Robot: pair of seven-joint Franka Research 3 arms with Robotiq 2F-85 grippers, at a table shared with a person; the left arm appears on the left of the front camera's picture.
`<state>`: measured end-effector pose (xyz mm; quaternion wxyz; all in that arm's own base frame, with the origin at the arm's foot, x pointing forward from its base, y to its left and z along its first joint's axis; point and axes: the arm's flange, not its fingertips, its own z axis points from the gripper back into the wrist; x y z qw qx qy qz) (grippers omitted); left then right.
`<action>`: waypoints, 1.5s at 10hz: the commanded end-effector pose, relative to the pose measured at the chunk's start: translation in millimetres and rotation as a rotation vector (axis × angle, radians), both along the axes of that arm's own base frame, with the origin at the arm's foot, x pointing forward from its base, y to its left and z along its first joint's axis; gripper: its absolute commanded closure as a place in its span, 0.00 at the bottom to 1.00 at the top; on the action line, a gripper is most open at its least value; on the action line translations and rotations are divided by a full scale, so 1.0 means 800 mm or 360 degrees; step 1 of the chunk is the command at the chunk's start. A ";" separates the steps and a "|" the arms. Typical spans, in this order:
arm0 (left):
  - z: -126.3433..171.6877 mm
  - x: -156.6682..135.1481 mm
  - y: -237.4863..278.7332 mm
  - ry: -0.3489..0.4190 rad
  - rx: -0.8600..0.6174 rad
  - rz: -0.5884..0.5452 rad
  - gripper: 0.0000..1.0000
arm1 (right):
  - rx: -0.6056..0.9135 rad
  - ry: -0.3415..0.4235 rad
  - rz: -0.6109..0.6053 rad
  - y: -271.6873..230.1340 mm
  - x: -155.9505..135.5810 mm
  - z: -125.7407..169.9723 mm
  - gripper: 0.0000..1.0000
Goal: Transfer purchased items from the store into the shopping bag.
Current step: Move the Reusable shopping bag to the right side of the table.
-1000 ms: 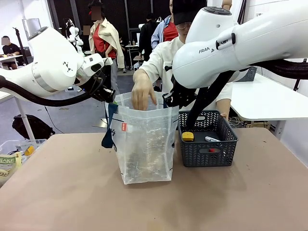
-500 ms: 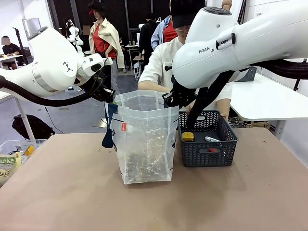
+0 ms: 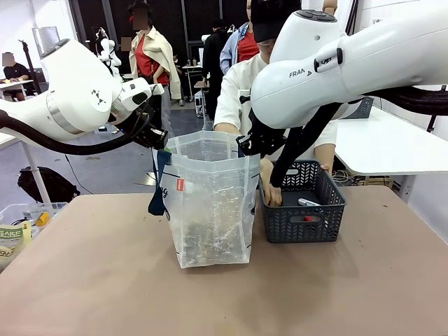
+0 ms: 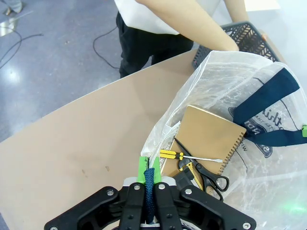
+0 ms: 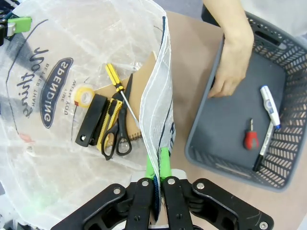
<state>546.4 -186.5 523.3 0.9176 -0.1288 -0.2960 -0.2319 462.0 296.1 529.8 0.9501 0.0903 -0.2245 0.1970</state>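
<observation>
Pincers, front: left pincer [image 3: 159,142] and right pincer [image 3: 245,145] at the shopping bag [image 3: 210,210] rim; bag upright on surface [image 3: 105,280] beside basket [image 3: 308,224], person's hand [image 3: 271,190] inside basket. Left wrist: clamped on blue strap [image 4: 150,184]. Right wrist: clamped on bag rim.

A bare tan worktop [image 3: 105,287] fills the foreground. At its left edge stands a clear plastic bin [image 3: 29,207] holding printed packets [image 3: 10,235]. Behind it a black bag [image 3: 45,185] lies on the grey floor [image 4: 48,57], where a dark cable [image 4: 94,45] curls. A white table [image 3: 392,150] stands to the right.
</observation>
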 end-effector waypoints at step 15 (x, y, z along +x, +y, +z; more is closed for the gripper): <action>0.003 -0.003 0.003 -0.0017 -0.0008 0.0022 1.00 | 0.0018 0.0001 0.0019 -0.003 0.000 0.000 1.00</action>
